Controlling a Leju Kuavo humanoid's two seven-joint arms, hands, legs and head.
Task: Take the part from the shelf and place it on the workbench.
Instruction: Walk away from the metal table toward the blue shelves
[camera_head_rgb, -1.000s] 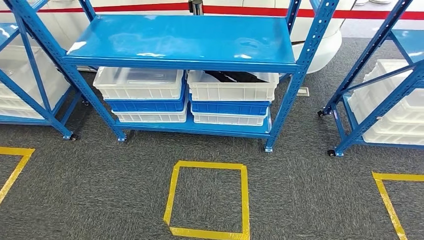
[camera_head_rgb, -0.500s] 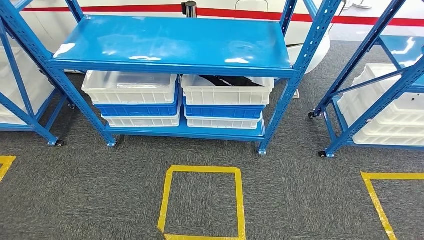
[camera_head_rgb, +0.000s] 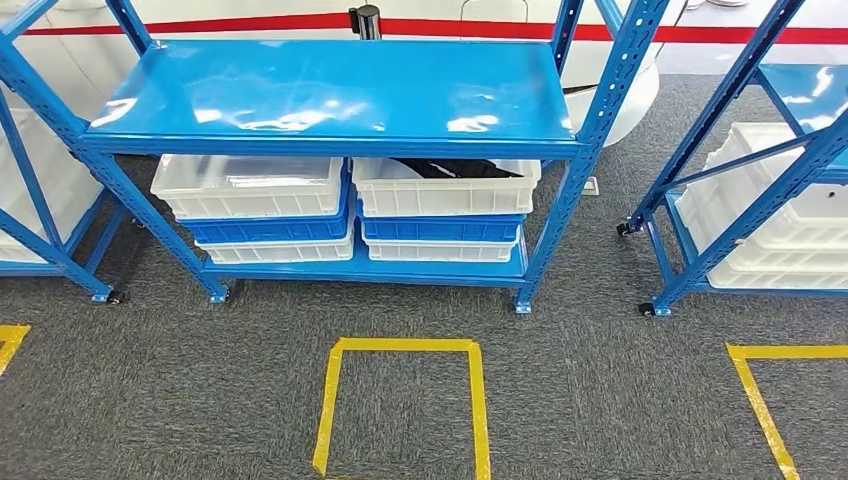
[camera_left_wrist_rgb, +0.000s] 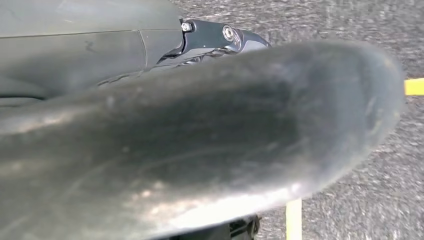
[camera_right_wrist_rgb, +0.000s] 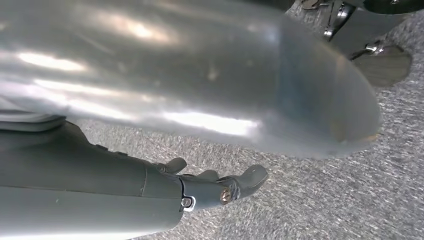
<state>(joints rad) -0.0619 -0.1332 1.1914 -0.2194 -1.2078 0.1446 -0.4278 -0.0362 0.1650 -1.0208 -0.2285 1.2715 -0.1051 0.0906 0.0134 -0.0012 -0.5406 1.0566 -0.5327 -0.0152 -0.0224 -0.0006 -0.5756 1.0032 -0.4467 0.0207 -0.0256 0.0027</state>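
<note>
- While the robot stands short of the shelf (camera_head_rgb: 330, 95), the step in hand looks like the approach: it should come square to the rack, with the yellow tape square (camera_head_rgb: 400, 405) on the carpet as a likely standing mark, before either arm lifts.
- At the far left, another blue rack (camera_head_rgb: 40, 200) holds a white bin; it is not the target, so the robot should keep off its legs.
- On the lower level, the left bin stack (camera_head_rgb: 250, 205) goes white, blue, white; its top bin looks to hold nothing dark.
- Just beside it, the right bin stack (camera_head_rgb: 443, 205) is built the same way, and its top white bin holds a dark part (camera_head_rgb: 455, 168), most likely the task's thing. It lies under the upper deck, so a reach should go in low and forward, not from above.
- At the right, a third rack (camera_head_rgb: 740, 170) carries more white bins.
- The left hand (camera_left_wrist_rgb: 220, 37) hangs beside the body over the carpet; I cannot tell how its fingers lie.
- The right hand (camera_right_wrist_rgb: 220, 185) also hangs low, fingers apart and loosely bent, holding nothing.
- No bench shows yet, so the drop-off must be found after the pick.
- No brand, label or writing can be read on bins, racks or floor.
</note>
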